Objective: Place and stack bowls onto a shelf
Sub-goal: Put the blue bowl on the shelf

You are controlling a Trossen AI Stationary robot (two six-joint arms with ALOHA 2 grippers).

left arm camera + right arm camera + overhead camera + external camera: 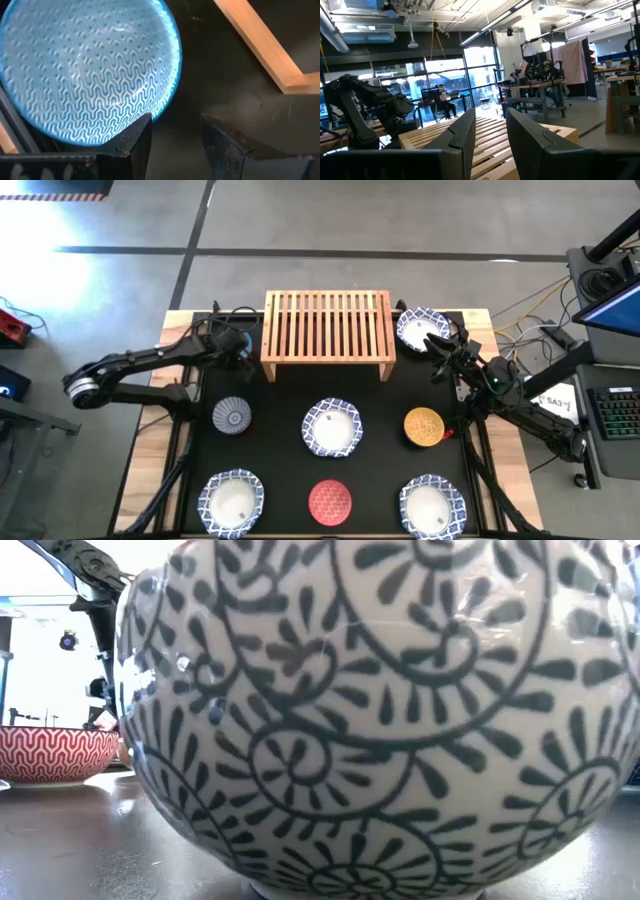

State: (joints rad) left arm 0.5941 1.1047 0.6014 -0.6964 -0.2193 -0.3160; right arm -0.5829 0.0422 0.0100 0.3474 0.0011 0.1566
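Black-topped bench [280, 405] carrying a wooden shelf [327, 332] and loose bowls.

On it: a grey-blue bowl [232, 416], four patterned white bowls [332, 427] [231, 502] [432, 505], a yellow bowl [423, 427] and a red bowl [330, 501]; the shelf's slatted top is bare.

From above, light's even & fairly bright; a pale glare patch sits on the floor [70, 220] top-left. My black mat [280, 470] soaks up light, so shadows barely show on it. Low cam is almost filled by one patterned bowl [400, 710], so close its base goes soft; small specular spots on its left flank, blown-out white bkgd behind it. My left wrist cam shows the blue bowl [85, 70] glowing, overexposed w/ a cyan halo at the rim. Right wrist cam: windows [445, 80] backlight the room, my fingers [460, 135] near-silhouette & blurred.
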